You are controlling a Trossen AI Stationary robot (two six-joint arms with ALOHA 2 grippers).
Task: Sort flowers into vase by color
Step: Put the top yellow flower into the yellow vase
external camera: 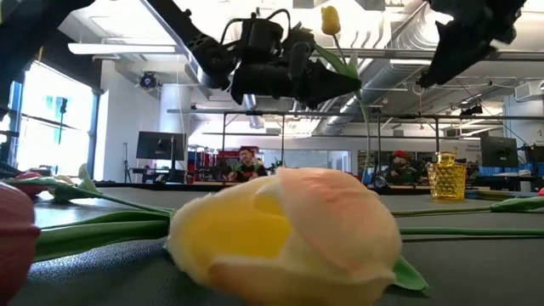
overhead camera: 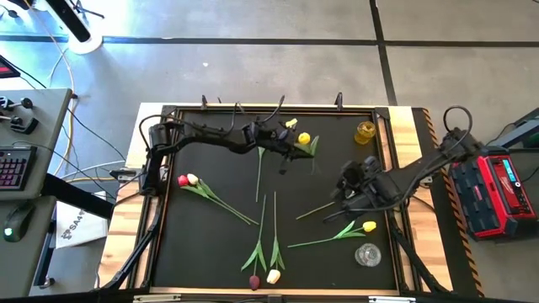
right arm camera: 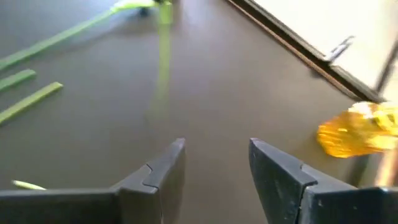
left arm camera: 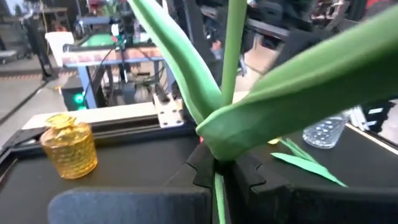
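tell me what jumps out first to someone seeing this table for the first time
The left gripper holds a yellow tulip by its stem above the far middle of the black mat, near the amber vase in the far right corner. The right gripper hangs open over the mat's right side, holding nothing. More tulips lie scattered on the mat, and a clear vase stands near the right front.

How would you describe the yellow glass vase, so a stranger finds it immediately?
Look at the black mat inside the wooden table frame. In its far right corner stands the yellow vase, small and amber. The only other vase is clear and stands at the near right.
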